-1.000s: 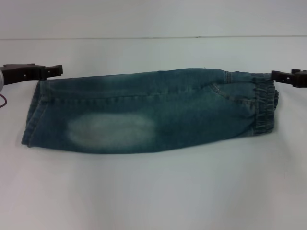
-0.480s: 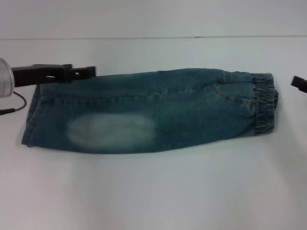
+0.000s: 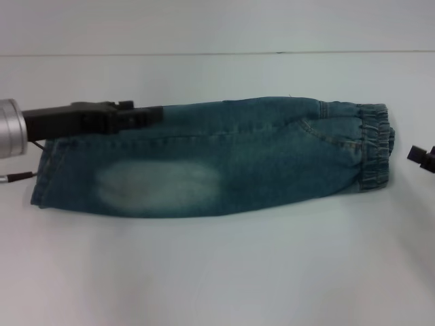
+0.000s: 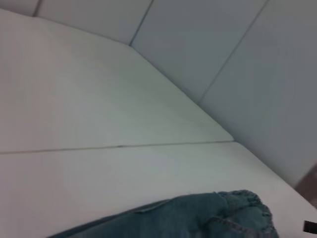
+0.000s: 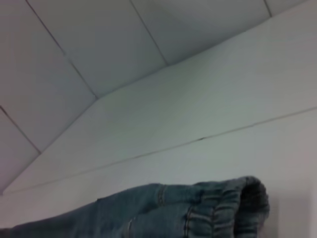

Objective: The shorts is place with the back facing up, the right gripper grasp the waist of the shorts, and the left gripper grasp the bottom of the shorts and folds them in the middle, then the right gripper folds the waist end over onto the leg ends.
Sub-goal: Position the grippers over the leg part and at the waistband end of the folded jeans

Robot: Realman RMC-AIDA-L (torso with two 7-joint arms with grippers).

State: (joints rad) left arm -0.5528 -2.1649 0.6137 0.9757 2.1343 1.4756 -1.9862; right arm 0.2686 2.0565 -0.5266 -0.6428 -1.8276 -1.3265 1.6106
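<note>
The left gripper (image 3: pixel 146 114) had slid inward over the folded shorts (image 3: pixel 217 159); the right gripper (image 3: pixel 423 157) had backed off the waist. Whether either's fingers were spread, I couldn't tell.

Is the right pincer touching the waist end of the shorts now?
Apart. In the head view, the right pincer sits at the frame's right edge, and a strip of bare white table shows between it and the waistband of the shorts.

White table (image 3: pixel 217 272) with folded denim shorts (image 3: pixel 224 159) flat across its middle
</note>
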